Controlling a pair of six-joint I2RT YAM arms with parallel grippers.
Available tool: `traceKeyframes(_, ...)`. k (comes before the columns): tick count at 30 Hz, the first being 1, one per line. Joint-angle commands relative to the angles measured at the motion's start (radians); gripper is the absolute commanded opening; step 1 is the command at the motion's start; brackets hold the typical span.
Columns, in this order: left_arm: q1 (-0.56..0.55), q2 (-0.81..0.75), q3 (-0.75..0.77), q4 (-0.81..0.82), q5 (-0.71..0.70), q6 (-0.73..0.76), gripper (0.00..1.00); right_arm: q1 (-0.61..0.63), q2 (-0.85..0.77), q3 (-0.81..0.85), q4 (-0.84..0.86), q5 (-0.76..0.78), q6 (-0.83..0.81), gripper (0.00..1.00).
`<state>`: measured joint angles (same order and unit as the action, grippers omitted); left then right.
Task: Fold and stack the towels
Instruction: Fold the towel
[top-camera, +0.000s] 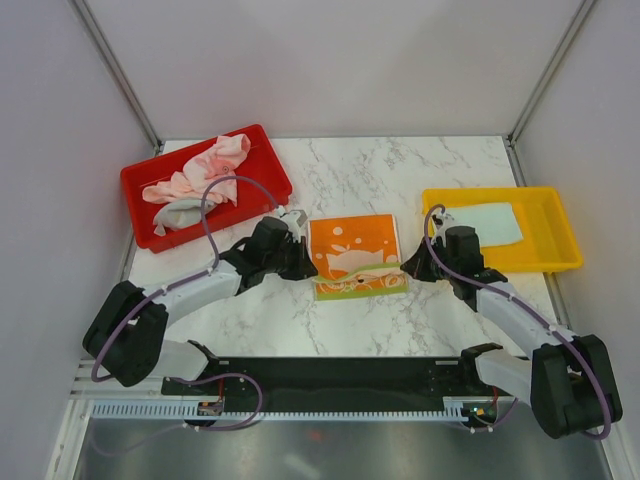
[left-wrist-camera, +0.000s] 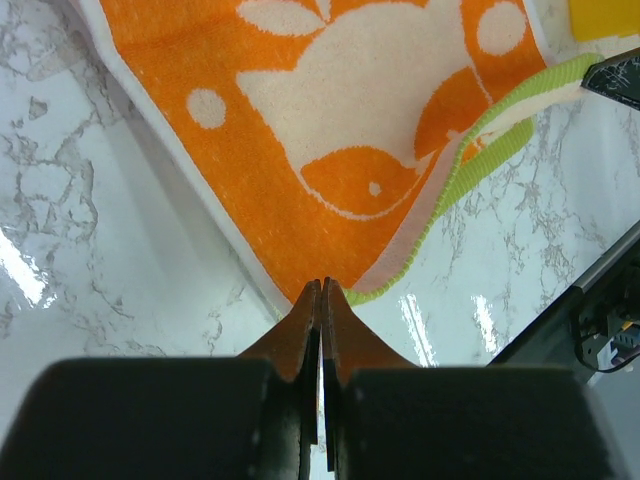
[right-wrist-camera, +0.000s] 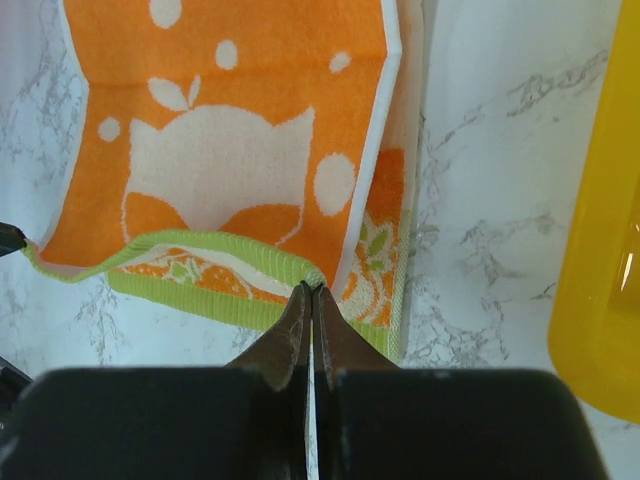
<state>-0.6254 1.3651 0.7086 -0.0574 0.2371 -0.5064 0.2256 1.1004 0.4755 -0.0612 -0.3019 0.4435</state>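
An orange towel with a cream cartoon print and green hem (top-camera: 355, 250) lies mid-table, its upper layer folded over the lower one. My left gripper (top-camera: 303, 264) is shut on that layer's near-left corner (left-wrist-camera: 322, 285). My right gripper (top-camera: 408, 268) is shut on the green-hemmed corner at the opposite end (right-wrist-camera: 311, 288). The hem between the two corners arches slightly above the lower layer (right-wrist-camera: 180, 245). A pale mint towel (top-camera: 485, 222) lies flat in the yellow tray (top-camera: 560, 264). Crumpled pink towels (top-camera: 205, 168) and a grey-white one (top-camera: 178, 213) sit in the red tray (top-camera: 135, 185).
The red tray stands at the back left, and the yellow tray at the right, close to my right arm (right-wrist-camera: 600, 250). White walls enclose the marble table on three sides. A black rail with cables runs along the near edge (top-camera: 330, 375).
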Motion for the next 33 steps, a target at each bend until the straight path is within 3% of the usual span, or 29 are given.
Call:
traceKeyframes(1, -0.013, -0.011, -0.018, 0.031, -0.028, -0.032, 0.02, 0.006, -0.030, -0.024, 0.038, 0.000, 0.034, 0.00)
traceKeyframes(9, -0.027, -0.009, -0.058, 0.054, -0.030, -0.038, 0.02, 0.006, -0.028, -0.041, 0.018, 0.040, 0.038, 0.00)
traceKeyframes(14, -0.031, 0.003, -0.066, 0.053, 0.004, -0.037, 0.04, 0.006, -0.043, -0.038, -0.031, 0.089, 0.043, 0.14)
traceKeyframes(15, -0.031, 0.003, -0.067, 0.053, 0.022, -0.038, 0.07, 0.006, -0.056, -0.034, -0.044, 0.119, 0.047, 0.16)
traceKeyframes(17, -0.031, -0.004, -0.072, 0.053, 0.056, -0.047, 0.27, 0.006, -0.076, -0.011, -0.090, 0.159, 0.054, 0.24)
traceKeyframes(18, -0.034, -0.012, -0.072, 0.053, 0.068, -0.052, 0.27, 0.004, -0.082, 0.001, -0.110, 0.159, 0.055, 0.26)
traceKeyframes(19, -0.036, -0.018, -0.074, 0.050, 0.077, -0.055, 0.39, 0.006, -0.088, 0.014, -0.130, 0.185, 0.060, 0.30)
traceKeyframes(22, -0.036, -0.046, -0.064, 0.031, 0.103, -0.072, 0.50, 0.004, -0.106, 0.067, -0.210, 0.219, 0.069, 0.36)
traceKeyframes(28, -0.034, 0.008, -0.028, 0.027, 0.129, -0.109, 0.51, 0.012, -0.077, 0.120, -0.158, 0.143, 0.089, 0.37)
traceKeyframes(33, -0.040, 0.107, -0.040, 0.132, 0.221, -0.193, 0.48, 0.043, 0.041, 0.132, -0.143, 0.118, 0.075, 0.35)
